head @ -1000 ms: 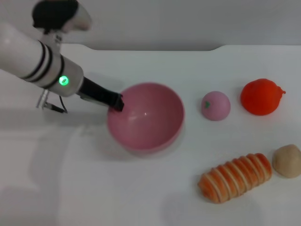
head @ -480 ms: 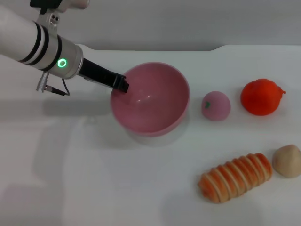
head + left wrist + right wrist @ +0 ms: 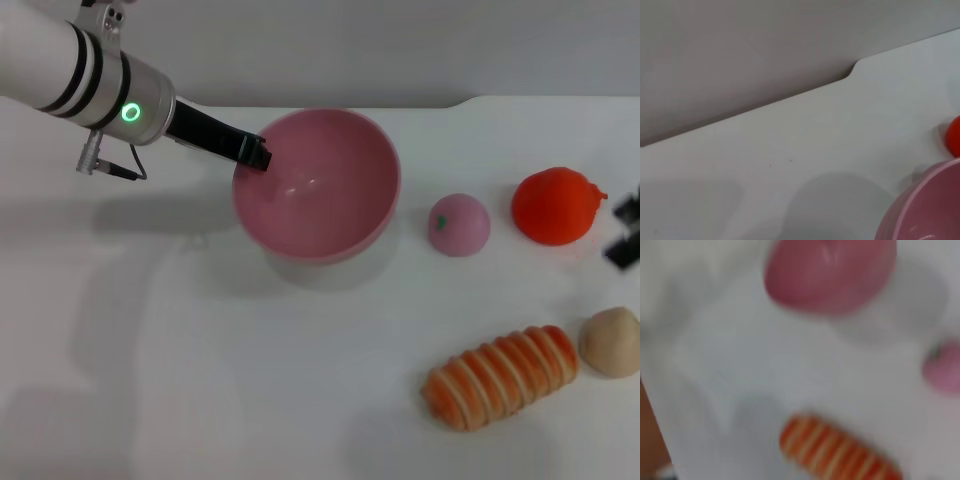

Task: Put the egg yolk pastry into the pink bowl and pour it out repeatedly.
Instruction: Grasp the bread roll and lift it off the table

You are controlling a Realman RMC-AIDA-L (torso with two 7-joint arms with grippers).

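Left gripper (image 3: pixel 258 155) pinching pink bowl (image 3: pixel 330 215) rim, bowl raised and empty; right gripper (image 3: pixel 625 230) apparently spread, entering above egg yolk pastry (image 3: pixel 612 341); thin rim grip likely to slip on tilting.

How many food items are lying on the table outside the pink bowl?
4: the pink ball right of the pink bowl, the red-orange fruit further right, the striped bread roll nearer the robot, and the egg yolk pastry beside the roll. The bowl looks empty.
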